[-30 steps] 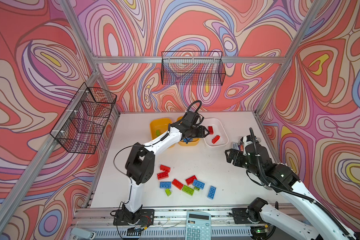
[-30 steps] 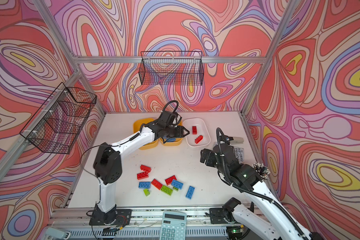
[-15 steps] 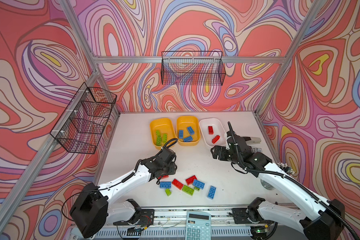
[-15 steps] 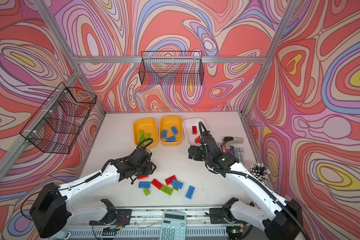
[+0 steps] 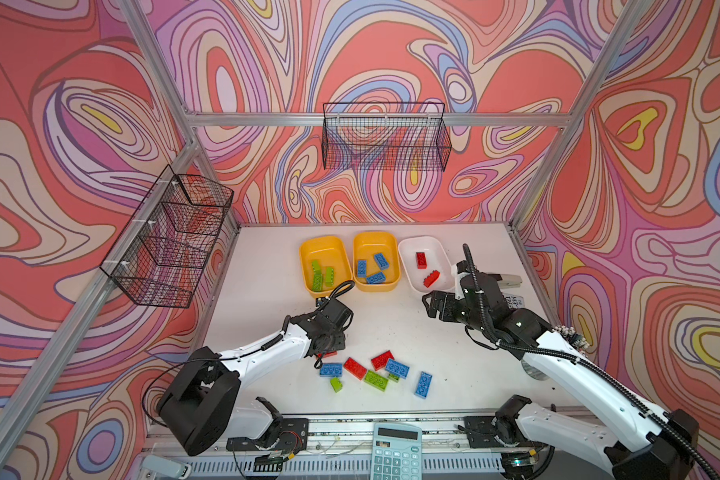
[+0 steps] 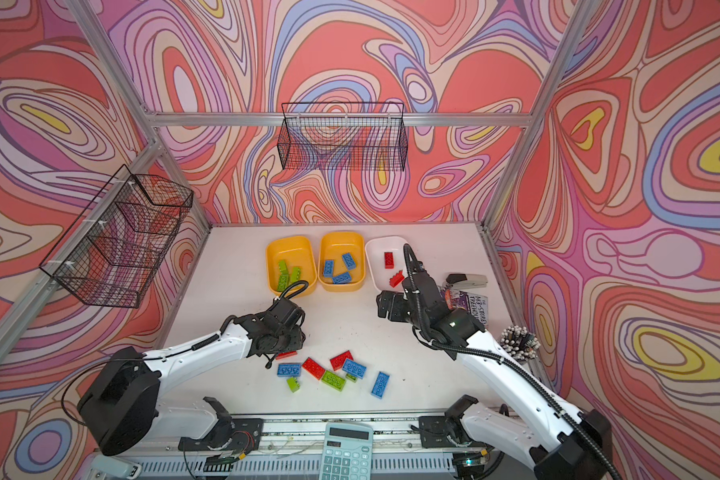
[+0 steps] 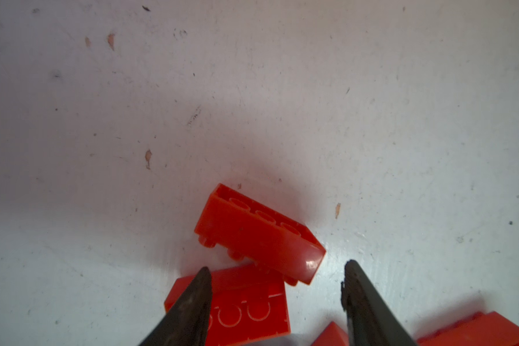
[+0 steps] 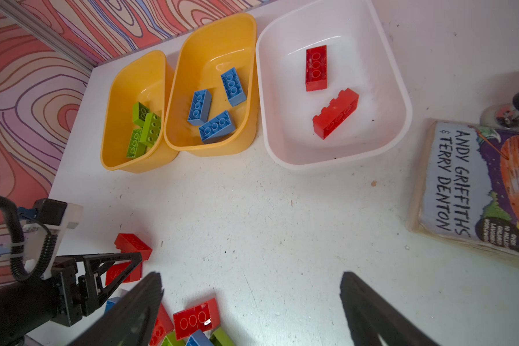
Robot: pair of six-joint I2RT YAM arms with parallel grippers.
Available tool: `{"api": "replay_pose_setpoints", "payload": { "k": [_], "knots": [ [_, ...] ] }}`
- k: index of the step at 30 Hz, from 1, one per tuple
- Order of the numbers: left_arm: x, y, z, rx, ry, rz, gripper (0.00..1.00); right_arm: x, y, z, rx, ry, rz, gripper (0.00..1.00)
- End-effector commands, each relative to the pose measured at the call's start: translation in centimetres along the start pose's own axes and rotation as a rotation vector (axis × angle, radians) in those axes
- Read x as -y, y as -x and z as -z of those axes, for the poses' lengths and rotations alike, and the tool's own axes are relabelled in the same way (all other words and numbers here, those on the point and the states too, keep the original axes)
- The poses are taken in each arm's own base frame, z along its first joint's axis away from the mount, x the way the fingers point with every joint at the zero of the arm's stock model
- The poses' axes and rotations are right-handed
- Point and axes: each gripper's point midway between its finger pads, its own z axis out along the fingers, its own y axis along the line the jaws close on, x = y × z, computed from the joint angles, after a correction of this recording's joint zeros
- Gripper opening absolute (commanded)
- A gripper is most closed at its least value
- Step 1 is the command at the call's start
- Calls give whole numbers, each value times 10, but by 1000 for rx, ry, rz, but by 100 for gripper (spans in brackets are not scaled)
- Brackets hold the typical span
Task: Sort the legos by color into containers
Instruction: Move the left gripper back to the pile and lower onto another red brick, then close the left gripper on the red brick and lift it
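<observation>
Upper centre, both top views: left yellow tub, three green bricks; middle yellow tub, three blue bricks; white tub, two red bricks. Loose bricks clustered below.

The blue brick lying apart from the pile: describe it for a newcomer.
Find the calculator at the table's front edge; just beyond it lies a scatter of loose bricks. The blue brick is the rightmost of these in both top views, studs up. Unlike the two other loose blue ones, it lies alone on bare table.
</observation>
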Motion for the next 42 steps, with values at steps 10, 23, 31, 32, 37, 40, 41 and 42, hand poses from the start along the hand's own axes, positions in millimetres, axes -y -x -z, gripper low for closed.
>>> {"api": "replay_pose_setpoints", "payload": {
  "k": [10, 23, 31, 32, 37, 40, 41, 42],
  "knots": [
    [13, 25, -20, -13, -29, 60, 53, 16, -16, -6, -26, -47, 9, 98],
    [23, 16, -35, -120, -8, 21, 29, 23, -20, 0, -14, -59, 18, 98],
    [24, 1, -42, -157, 40, -51, 28, 24, -20, 6, -19, -68, 23, 98],
    [24, 1, -43, -163, 55, -66, 27, 25, -20, 7, -16, -69, 20, 98],
    [26, 0, -43, -173, 143, -167, 21, 32, -23, 17, -2, -85, 14, 98],
    [29, -1, -45, -180, 140, -179, 15, 34, -22, 23, 8, -87, 10, 98],
    [30, -1, -46, -182, 138, -178, 14, 34, -21, 26, 15, -86, 7, 98],
    [31, 0, -46, -180, 138, -179, 12, 35, -21, 30, 22, -85, 6, 98]
  ]
}}
